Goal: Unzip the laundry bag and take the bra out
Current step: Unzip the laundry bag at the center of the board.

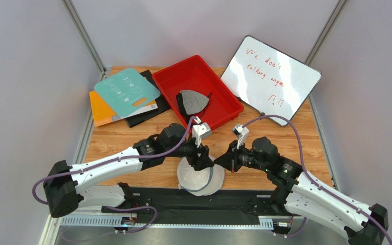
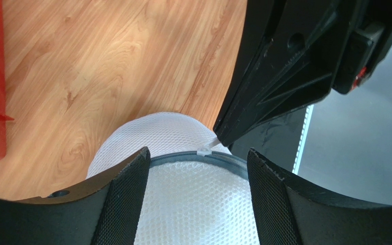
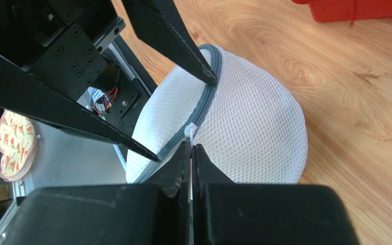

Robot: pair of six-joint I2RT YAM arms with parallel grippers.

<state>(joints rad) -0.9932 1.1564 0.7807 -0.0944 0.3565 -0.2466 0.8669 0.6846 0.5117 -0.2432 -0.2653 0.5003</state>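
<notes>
- While the right gripper [image 3: 191, 148] pinched the zipper pull [image 3: 190, 130], dragging along the band [image 3: 203, 108] seemed best.
- Left gripper [image 2: 198, 153], jaws apart, needed to steady the bag [image 3: 254, 117].

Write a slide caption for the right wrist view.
Right gripper pinches the white zipper pull of the round white mesh laundry bag; open left gripper straddles it.

A grey bra [image 1: 192, 101] lies in the red tray [image 1: 203, 76]. A whiteboard [image 1: 272, 76] is right of the tray, and coloured boards [image 1: 126, 92] are left of it.
</notes>
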